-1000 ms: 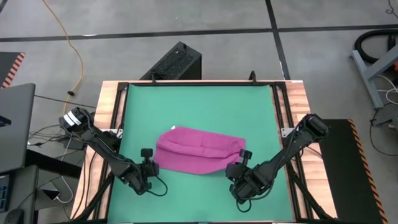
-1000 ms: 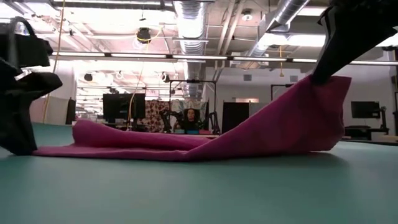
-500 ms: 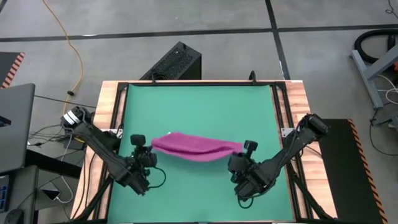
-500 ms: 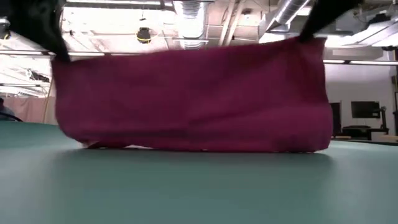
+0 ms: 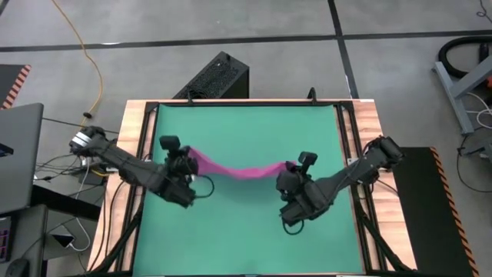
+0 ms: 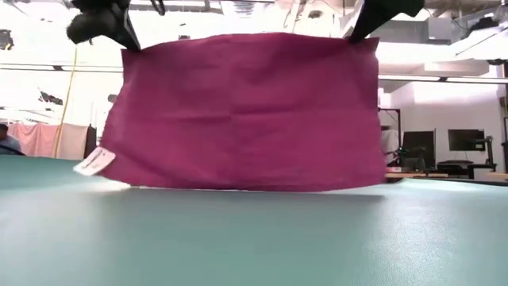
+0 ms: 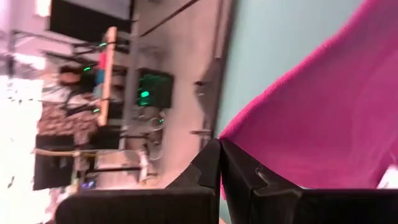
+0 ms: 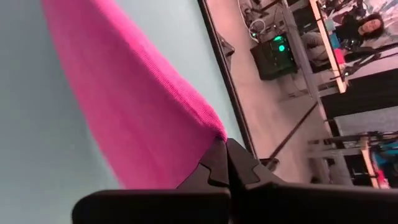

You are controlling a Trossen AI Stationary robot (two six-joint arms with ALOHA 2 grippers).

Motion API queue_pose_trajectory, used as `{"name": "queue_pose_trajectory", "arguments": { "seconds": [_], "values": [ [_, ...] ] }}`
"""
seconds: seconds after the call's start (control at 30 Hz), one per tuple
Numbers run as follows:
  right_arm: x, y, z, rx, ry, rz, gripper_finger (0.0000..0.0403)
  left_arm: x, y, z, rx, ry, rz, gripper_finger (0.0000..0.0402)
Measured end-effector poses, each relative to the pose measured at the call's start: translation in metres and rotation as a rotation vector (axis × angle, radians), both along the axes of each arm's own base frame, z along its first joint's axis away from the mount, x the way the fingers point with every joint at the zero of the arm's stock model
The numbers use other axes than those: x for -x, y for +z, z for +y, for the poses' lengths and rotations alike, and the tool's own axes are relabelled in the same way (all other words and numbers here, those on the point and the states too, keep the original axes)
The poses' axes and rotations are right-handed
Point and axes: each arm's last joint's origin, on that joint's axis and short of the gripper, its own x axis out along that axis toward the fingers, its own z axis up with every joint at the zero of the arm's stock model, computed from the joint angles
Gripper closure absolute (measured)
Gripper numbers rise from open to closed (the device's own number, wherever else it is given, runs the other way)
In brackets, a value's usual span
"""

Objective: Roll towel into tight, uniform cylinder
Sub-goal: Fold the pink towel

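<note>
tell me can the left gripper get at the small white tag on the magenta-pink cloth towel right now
Probably not: the left gripper is shut on the towel, holding a top corner, and the white tag hangs well below it.

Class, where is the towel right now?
In the high view, the towel hangs stretched above the middle of the green mat, between the left gripper and right gripper.

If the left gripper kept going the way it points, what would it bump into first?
Probably the towel itself: the left gripper is shut on its corner, and the cloth lies right ahead. Past that edge, the green mat looks like the next thing, though depth is hard to judge.
</note>
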Motion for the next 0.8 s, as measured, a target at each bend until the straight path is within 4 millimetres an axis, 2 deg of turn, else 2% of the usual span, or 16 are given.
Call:
{"name": "queue_pose_trajectory", "arguments": {
  "seconds": [0.13, 0.37, 0.47, 0.57, 0.7, 0.8],
  "values": [
    [-0.01, 0.001, -0.025, 0.035, -0.07, 0.011, 0.0403, -0.007, 0.008, 0.031, -0.088, 0.079, -0.034, 0.0401],
    [-0.021, 0.006, -0.075, 0.158, -0.188, 0.012, 0.0403, -0.029, 0.015, 0.099, -0.286, 0.249, 0.074, 0.0401],
    [-0.023, 0.008, -0.093, 0.23, -0.225, 0.025, 0.0403, -0.035, 0.018, 0.131, -0.274, 0.317, 0.116, 0.0401],
    [-0.024, 0.009, -0.108, 0.248, -0.262, 0.046, 0.0403, -0.038, 0.02, 0.158, -0.159, 0.32, 0.086, 0.0401],
    [-0.024, 0.006, -0.112, 0.233, -0.282, 0.042, 0.0403, -0.037, 0.019, 0.177, -0.024, 0.291, 0.01, 0.0401],
    [-0.02, -0.005, -0.1, 0.207, -0.251, 0.071, 0.0403, -0.039, 0.013, 0.172, 0.001, 0.27, -0.003, 0.0401]
  ]
}}
